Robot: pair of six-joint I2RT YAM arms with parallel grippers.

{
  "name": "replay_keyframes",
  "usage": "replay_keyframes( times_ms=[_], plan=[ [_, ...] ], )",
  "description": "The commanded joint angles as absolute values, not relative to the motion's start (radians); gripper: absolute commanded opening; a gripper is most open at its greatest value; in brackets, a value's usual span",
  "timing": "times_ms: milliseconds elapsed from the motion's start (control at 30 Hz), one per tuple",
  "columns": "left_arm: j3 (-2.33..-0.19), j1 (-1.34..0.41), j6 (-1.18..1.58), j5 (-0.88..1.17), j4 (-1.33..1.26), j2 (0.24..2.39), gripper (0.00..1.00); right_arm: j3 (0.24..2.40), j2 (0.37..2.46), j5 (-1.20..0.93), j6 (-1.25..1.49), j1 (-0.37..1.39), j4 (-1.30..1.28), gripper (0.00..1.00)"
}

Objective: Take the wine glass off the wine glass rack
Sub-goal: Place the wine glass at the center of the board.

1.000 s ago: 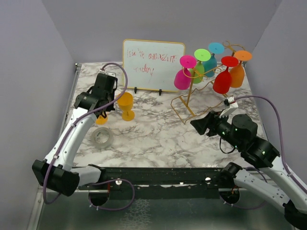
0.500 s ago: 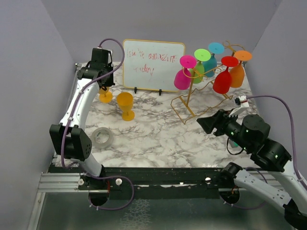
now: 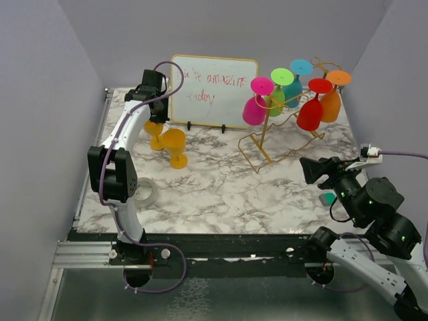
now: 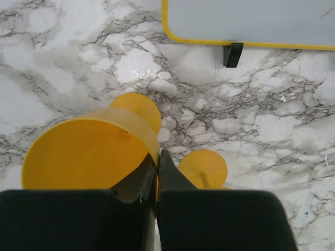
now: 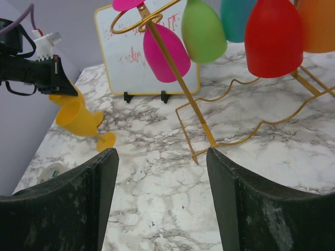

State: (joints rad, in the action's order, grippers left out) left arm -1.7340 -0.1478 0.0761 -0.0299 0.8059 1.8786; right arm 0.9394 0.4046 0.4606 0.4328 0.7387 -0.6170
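The left fingers (image 4: 136,183) are pressed together on the rim of a yellow wine glass (image 4: 89,151), the thin cup wall pinched between them. This glass (image 3: 155,130) hangs below the left arm at the far left of the marble bench (image 3: 221,194), just in front of the left edge of the dry-erase board (image 3: 214,90); whether its foot touches the bench I cannot tell. A second yellow wine glass (image 3: 175,142) stands just beside it, on its own foot.

The wine glass rack (image 3: 262,137) sits at the far right of the bench, right of the board. It is a gold wire frame with a slanted post and a rectangular base. Five glasses hang on it upside down, feet uppermost: a magenta glass (image 3: 254,110), a green glass (image 3: 275,99), a teal glass (image 3: 292,90), a red glass (image 3: 309,114) and an orange glass (image 3: 330,105).

The right fingers (image 5: 78,204) stand wide apart with nothing between them. They hover over the near right of the bench, well apart from the rack and pointed toward it, so the post (image 5: 183,89) and the magenta, green and red bowls fill the wrist view.

A roll of clear tape (image 3: 142,192) lies near the front left, partly hidden behind the left arm.
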Motion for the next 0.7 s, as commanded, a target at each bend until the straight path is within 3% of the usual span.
replay_keyframes(
  times_ms=[0, 300, 400, 667],
  plan=[
    [-1.786, -0.144, 0.055, -0.001, 0.802, 1.926, 0.00, 0.912, 0.394, 0.546, 0.408, 0.742, -0.597, 0.73],
    [-1.744, -0.144, 0.053, 0.064, 0.823, 1.899, 0.03, 0.913, 0.443, 0.535, 0.407, 0.742, -0.593, 0.75],
    [-1.741, -0.144, 0.042, 0.063, 0.824, 1.887, 0.24, 0.915, 0.459, 0.531, 0.404, 0.743, -0.586, 0.75],
    [-1.773, -0.144, 0.020, 0.093, 0.847, 1.882, 0.45, 0.897, 0.482, 0.548, 0.421, 0.743, -0.578, 0.77]
  ],
)
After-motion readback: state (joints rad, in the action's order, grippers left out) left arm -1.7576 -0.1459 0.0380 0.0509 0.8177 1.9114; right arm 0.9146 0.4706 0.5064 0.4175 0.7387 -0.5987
